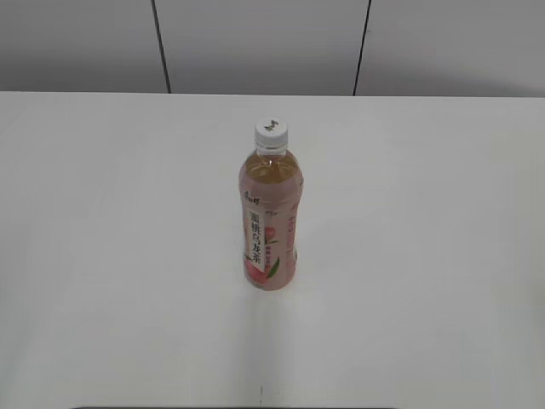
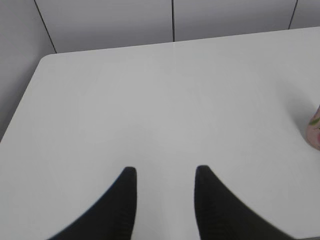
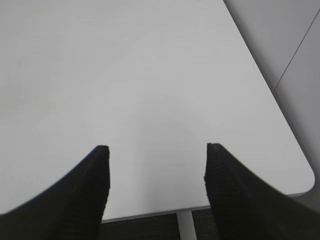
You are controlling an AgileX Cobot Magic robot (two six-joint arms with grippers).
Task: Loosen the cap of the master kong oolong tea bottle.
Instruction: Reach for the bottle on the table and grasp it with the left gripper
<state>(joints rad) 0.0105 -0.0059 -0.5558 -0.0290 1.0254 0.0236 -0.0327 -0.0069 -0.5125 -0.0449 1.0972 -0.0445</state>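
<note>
The master kong oolong tea bottle (image 1: 269,220) stands upright in the middle of the white table (image 1: 111,256), with amber tea, a pink peach label and a white strip of characters. Its white cap (image 1: 271,134) sits on top. A sliver of the bottle's base shows at the right edge of the left wrist view (image 2: 315,131). My left gripper (image 2: 165,172) is open and empty over bare table, well left of the bottle. My right gripper (image 3: 156,149) is open and empty above the table's near right corner. Neither gripper shows in the exterior view.
A grey panelled wall (image 1: 255,43) runs behind the table. The left wrist view shows the table's far left corner (image 2: 45,59). The right wrist view shows its right edge and rounded corner (image 3: 307,175), with a white table leg (image 3: 186,226) below.
</note>
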